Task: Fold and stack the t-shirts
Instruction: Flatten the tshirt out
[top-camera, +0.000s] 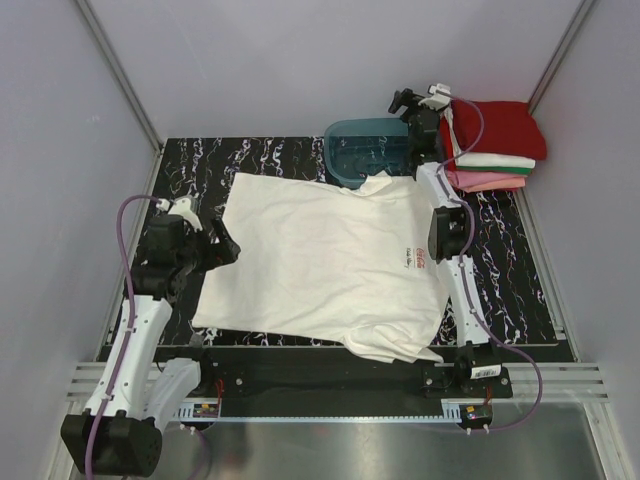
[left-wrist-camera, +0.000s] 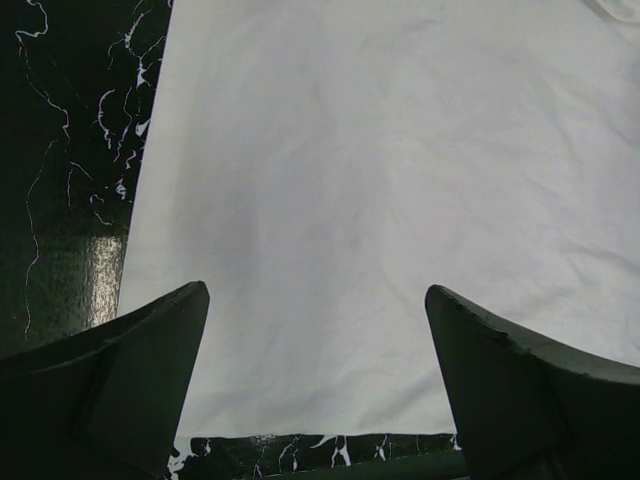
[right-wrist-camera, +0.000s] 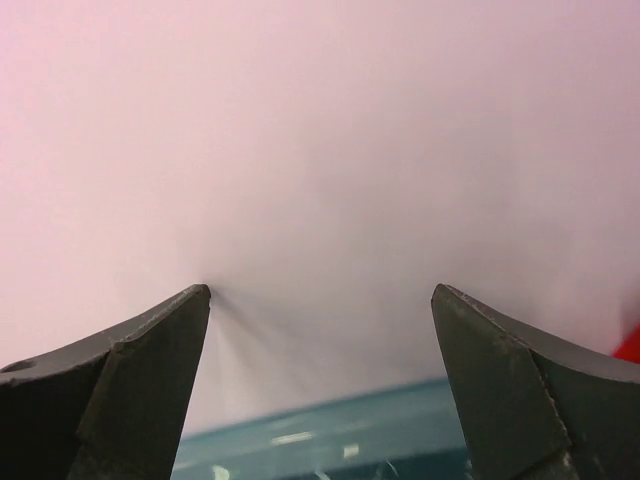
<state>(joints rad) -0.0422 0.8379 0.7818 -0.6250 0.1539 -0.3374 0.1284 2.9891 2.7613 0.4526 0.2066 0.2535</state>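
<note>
A white t-shirt (top-camera: 320, 260) with a small red logo (top-camera: 418, 258) lies spread flat on the black marbled mat (top-camera: 270, 160). My left gripper (top-camera: 224, 247) is open and empty at the shirt's left edge. In the left wrist view (left-wrist-camera: 317, 291) the white cloth (left-wrist-camera: 380, 170) fills the space between its fingers. My right gripper (top-camera: 403, 101) is open and empty, raised at the back beside a stack of folded tees (top-camera: 495, 145), dark red on top, then white and pink. In the right wrist view (right-wrist-camera: 320, 290) it faces the back wall.
A translucent teal tub (top-camera: 365, 150) stands at the back, touching the shirt's sleeve; its rim shows in the right wrist view (right-wrist-camera: 330, 440). Grey walls close in the back and both sides. A metal rail (top-camera: 330, 385) runs along the near edge.
</note>
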